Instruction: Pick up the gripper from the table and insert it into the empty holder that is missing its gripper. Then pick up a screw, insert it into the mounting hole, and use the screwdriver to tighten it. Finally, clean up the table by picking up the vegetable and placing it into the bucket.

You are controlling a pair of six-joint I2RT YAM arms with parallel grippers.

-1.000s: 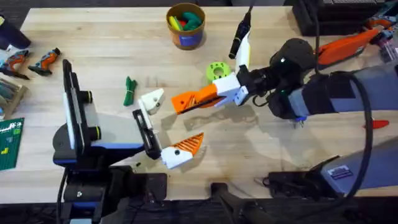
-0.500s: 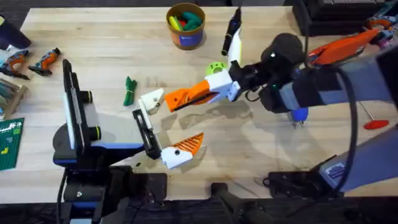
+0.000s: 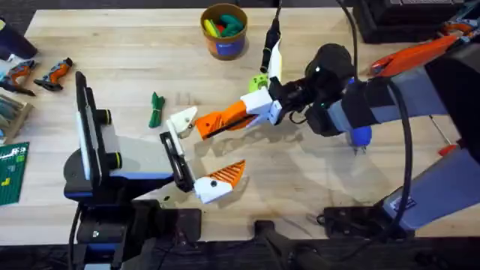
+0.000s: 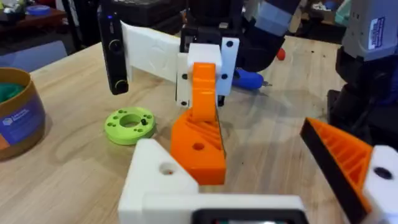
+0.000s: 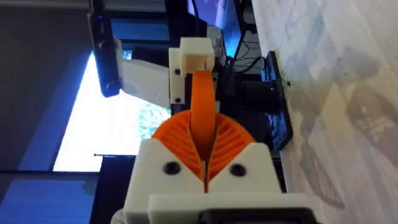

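My right gripper [image 3: 234, 116] is shut on the loose orange gripper [image 3: 207, 127], holding it level just off the table. The piece's free end sits right beside the empty white holder [image 3: 182, 120] on my left arm's jaw. In the left wrist view the orange gripper [image 4: 199, 149] hangs just behind the holder [image 4: 163, 180], close to touching it. My left gripper [image 3: 204, 150] is open, its other finger [image 3: 225, 176] carrying an orange pad. The dark-green vegetable [image 3: 156, 109] lies left of the holder. The bucket [image 3: 224, 31] stands at the back. The blue screwdriver [image 3: 361, 138] peeks out under my right arm.
A lime-green disc [image 3: 259, 81] lies behind my right gripper. A big orange tool [image 3: 420, 51] sits at the back right and a red-handled tool [image 3: 448, 149] at the right edge. Small orange-and-black parts [image 3: 54, 73] lie at the far left.
My right arm has swung left and slightly back, carrying the orange gripper up to the empty holder. The left arm has stayed still.
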